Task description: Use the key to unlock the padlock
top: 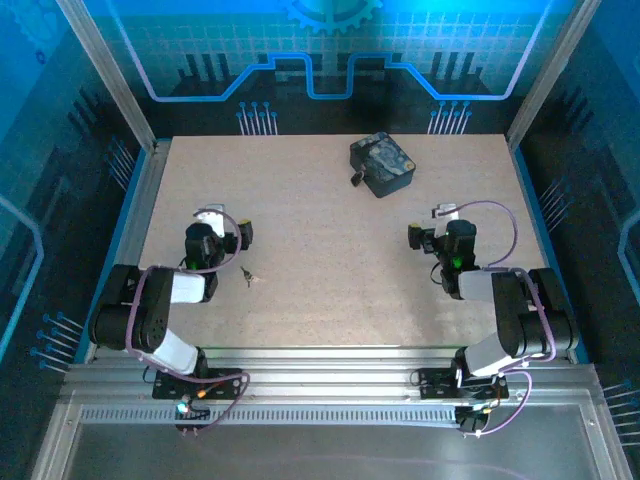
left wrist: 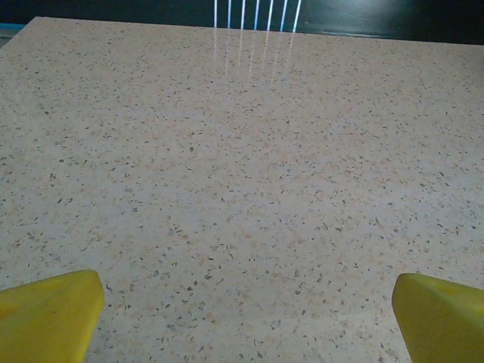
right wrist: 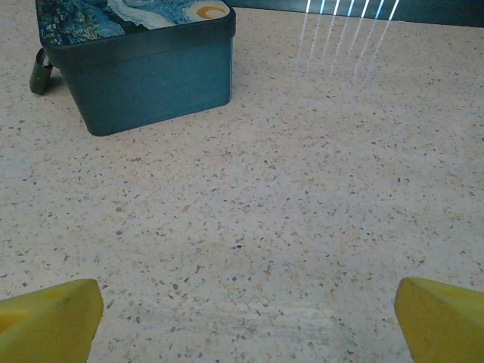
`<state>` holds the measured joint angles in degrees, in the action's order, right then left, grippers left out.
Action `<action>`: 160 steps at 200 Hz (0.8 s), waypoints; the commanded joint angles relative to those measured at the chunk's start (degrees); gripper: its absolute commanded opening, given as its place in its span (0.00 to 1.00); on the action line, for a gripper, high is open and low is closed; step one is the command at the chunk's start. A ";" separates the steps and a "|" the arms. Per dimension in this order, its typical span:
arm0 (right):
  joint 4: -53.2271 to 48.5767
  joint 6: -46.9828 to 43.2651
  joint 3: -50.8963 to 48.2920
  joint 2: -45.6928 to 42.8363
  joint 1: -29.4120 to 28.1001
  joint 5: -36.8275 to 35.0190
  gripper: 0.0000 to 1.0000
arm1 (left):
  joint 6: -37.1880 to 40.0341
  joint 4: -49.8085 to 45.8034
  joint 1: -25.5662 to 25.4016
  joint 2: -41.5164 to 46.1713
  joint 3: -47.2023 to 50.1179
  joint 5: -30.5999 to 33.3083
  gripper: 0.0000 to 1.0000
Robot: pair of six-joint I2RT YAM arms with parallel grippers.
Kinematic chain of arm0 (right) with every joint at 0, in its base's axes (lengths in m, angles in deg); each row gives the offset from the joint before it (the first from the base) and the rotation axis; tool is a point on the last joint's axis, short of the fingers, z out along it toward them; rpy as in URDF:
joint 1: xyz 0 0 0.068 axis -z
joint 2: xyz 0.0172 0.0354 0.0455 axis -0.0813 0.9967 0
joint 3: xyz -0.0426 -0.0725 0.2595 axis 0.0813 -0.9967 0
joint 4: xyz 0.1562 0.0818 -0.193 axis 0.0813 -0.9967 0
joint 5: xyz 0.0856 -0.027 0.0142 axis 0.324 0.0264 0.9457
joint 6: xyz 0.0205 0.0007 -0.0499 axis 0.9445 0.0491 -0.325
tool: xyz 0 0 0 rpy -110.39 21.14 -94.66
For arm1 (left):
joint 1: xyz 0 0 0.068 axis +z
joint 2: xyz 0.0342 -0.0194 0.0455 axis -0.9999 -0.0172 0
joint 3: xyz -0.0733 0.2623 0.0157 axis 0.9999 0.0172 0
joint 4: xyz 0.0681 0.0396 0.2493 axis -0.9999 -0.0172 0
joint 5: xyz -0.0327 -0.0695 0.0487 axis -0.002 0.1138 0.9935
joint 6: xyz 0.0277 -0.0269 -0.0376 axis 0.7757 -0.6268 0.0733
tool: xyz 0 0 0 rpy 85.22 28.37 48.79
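Top external view puts my left tool (top: pixel 228 224) and right tool (top: pixel 430 224) low over the counter (top: pixel 320 200). Both have their jaws spread as wide as they go, with nothing between them. On the left wrist camera the yellow fingertips (left wrist: pixel 53 310) sit at the bottom corners with bare speckled counter between them. The right wrist camera gives the same wide stance, fingertips (right wrist: pixel 49 314) apart and empty.

Working outward from the left tool, the key (top: pixel 248 277) lies flat on the counter just to its right and a little nearer the arm bases, close beside the left forearm. From the right tool, the box with the padlock (top: pixel 383 163) sits well ahead and to the left, toward the far edge of the counter, picture face up. On the right wrist camera I see its dark side wall and a small dark thing at its left corner, which I take for the padlock (right wrist: pixel 39 72).

I judge the task is at its very start: key not picked up, padlock untouched. My next move calls for drawing the left tool back and down over the key, then closing on that thin bit of metal lying flat, a fiddly pinch. The right tool will likely have to steady the padlock.

Count: two tools, one key, one box, one padlock.
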<state>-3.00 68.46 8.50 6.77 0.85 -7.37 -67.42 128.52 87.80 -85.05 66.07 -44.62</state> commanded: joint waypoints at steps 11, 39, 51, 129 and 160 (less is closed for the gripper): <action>3.02 -0.62 -0.26 -0.06 -0.62 -1.04 1.00 | 1.89 2.19 0.51 -0.22 0.21 -1.38 0.99; 2.81 -0.51 -0.22 -0.08 -0.41 -0.39 1.00 | 1.83 1.61 0.53 -0.22 -0.10 -1.74 0.99; 2.85 -0.49 -0.21 -0.11 -0.32 -0.15 1.00 | 1.83 1.64 0.51 -0.26 0.01 -1.76 0.99; 2.67 -0.38 -0.15 -0.21 0.19 0.93 1.00 | 0.79 0.93 2.07 -0.09 -0.37 -5.37 0.99; -12.60 3.82 5.76 -5.44 1.87 -3.80 1.00 | 0.02 -16.88 1.55 6.01 -7.27 0.27 0.99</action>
<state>-5.67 69.05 9.09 5.92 0.98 -7.64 -66.59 125.20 89.35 -84.46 65.22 -47.15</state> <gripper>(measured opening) 0.998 0.986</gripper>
